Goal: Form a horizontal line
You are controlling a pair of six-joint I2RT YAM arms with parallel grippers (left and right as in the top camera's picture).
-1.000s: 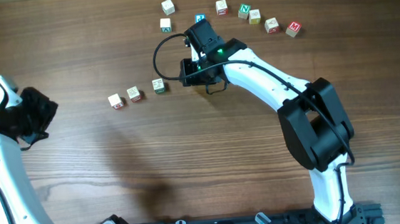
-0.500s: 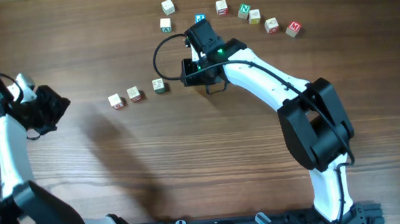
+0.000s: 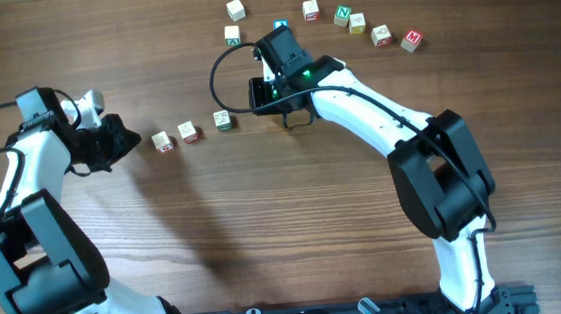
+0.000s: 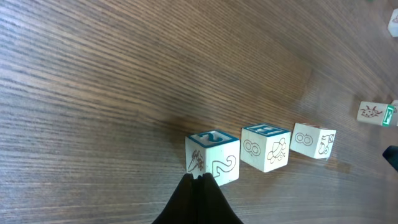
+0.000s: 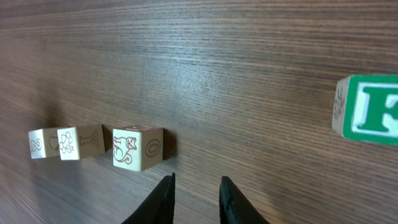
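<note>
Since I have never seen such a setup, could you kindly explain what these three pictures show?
Two white-and-black robot arms work at a wooden table. One picture looks down from above; the other two come from a camera on each wrist, its dark fingers at the bottom. On the table, three small letter cubes lie in a slightly slanted row with gaps between them; more cubes curve across the top of the overhead view. The left gripper, fingers shut, points at the end cube marked 2. The right gripper, slightly open, is near the row's other end. Neither holds anything.
</note>
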